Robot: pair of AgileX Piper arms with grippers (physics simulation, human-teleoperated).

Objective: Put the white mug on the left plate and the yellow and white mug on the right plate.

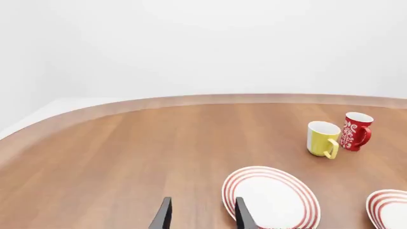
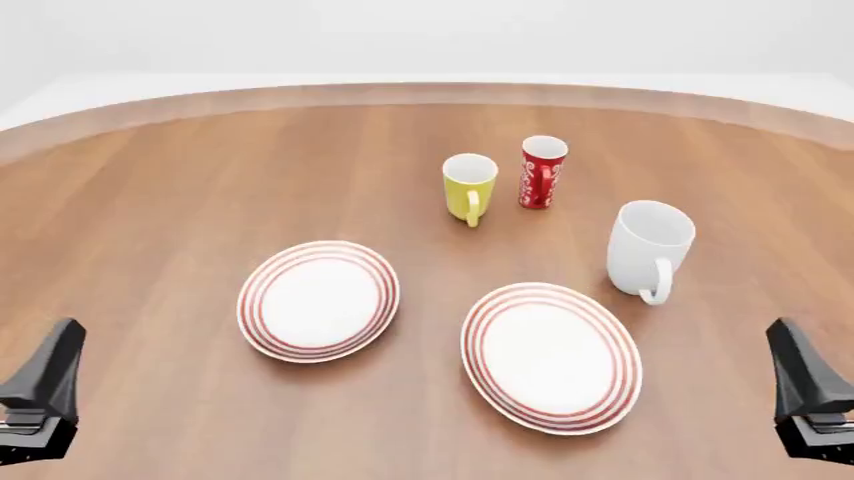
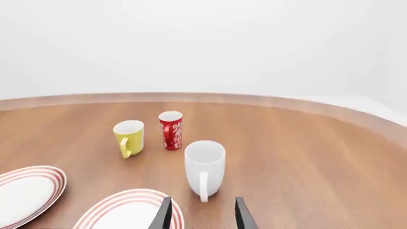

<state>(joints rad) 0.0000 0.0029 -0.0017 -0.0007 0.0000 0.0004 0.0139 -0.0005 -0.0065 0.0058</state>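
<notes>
The white mug (image 2: 650, 248) stands upright on the wood at the right, handle toward me, just beyond the right plate (image 2: 550, 355). Farther back at centre is the small yellow and white mug (image 2: 469, 187). The left plate (image 2: 318, 300) lies bare left of centre. My left gripper (image 2: 48, 378) sits low at the near left corner, open with nothing between its fingers (image 1: 163, 215); its wrist view shows the left plate (image 1: 270, 198) and the yellow and white mug (image 1: 322, 139). At the near right corner my right gripper (image 2: 806, 375) is open, and the white mug (image 3: 205, 168) stands just ahead of it.
A slim red-and-white patterned cup (image 2: 542, 172) stands right beside the yellow and white mug, on its right. The round wooden table's (image 2: 174, 190) far edge curves along the back, against a white wall.
</notes>
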